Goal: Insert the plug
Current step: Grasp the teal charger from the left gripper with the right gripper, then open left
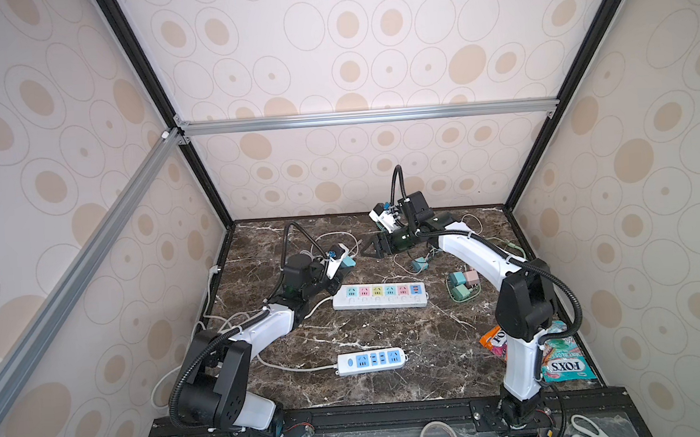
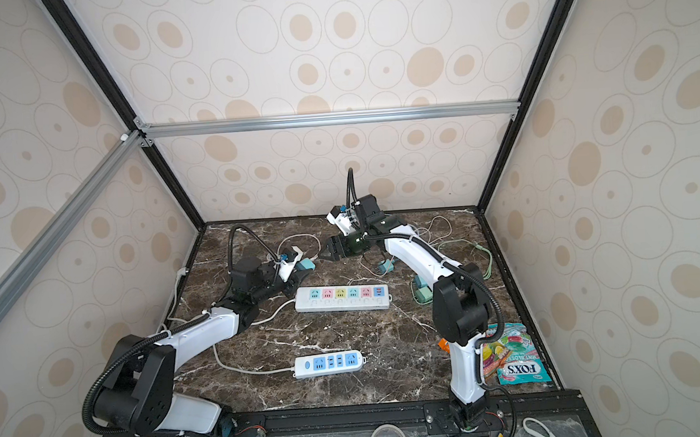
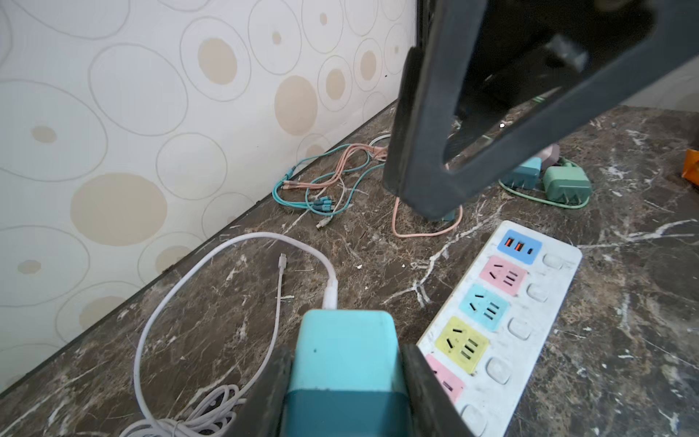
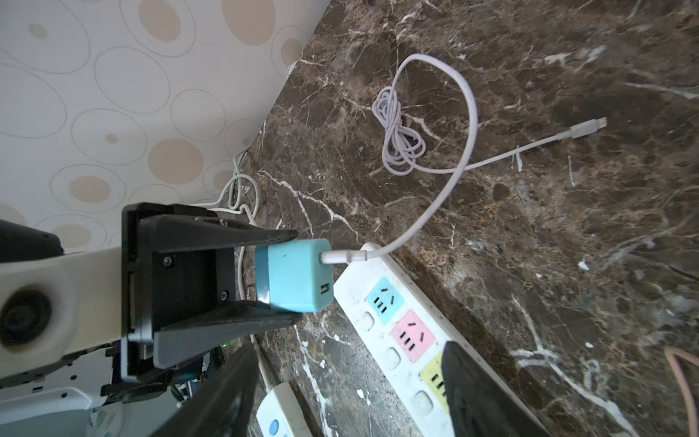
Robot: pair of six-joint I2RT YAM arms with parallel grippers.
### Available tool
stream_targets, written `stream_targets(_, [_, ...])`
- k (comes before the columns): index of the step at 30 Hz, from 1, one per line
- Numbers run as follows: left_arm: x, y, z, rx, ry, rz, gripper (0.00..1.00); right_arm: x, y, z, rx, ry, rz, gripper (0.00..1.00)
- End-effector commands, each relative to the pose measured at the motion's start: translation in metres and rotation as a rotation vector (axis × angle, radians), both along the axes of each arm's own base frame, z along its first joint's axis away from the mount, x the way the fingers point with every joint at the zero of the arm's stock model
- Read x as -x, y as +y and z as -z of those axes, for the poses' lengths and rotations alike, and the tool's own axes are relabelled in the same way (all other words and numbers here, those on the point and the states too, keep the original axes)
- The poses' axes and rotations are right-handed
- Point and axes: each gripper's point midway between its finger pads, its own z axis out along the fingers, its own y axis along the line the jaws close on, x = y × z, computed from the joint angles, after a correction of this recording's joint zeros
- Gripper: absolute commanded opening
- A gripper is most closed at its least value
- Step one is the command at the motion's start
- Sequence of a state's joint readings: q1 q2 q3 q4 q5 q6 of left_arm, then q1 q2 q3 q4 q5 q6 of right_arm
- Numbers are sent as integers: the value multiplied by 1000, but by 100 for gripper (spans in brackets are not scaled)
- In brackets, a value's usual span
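A light-blue plug with a darker teal base is held just above the table, behind the left end of the long white power strip with coloured sockets. My left gripper is shut on the plug, one finger on each side. A white cable runs from its front face onto the table. My right gripper is open and empty. It hovers just right of the plug, pointing at it, behind the strip.
A shorter white strip with blue sockets lies nearer the front. Teal, pink and green chargers with tangled cables sit at the right and back. Candy bags lie front right. Walls close in three sides.
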State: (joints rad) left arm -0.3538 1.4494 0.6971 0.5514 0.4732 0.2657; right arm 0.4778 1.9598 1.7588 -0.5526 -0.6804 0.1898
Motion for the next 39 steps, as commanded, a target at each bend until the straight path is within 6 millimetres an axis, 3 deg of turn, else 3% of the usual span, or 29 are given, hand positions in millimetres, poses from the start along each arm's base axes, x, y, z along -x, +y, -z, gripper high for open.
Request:
stream_targets(1, [2,-9,-47,61,-202,57,0,7,5,-4,-26,72,-9,77])
stream_targets(6, [21,-15,-59,106,-272,133,0,16,15,-4,-127,262,3,77])
stream_targets(11, [42,-16,-70,152,-363,185,0,24,27,-27,-301,369,-30,76])
stream_targets(16, [45,-18,-72,159,-364,205,0,36,26,-33,-321,376,-88,71])
stream_targets(24, [57,-26,-73,172,-367,290,0,59,23,-41,-338,376,-209,56])
stream_targets(39, [58,-29,-73,172,-361,314,0,68,33,-55,-401,356,-285,40])
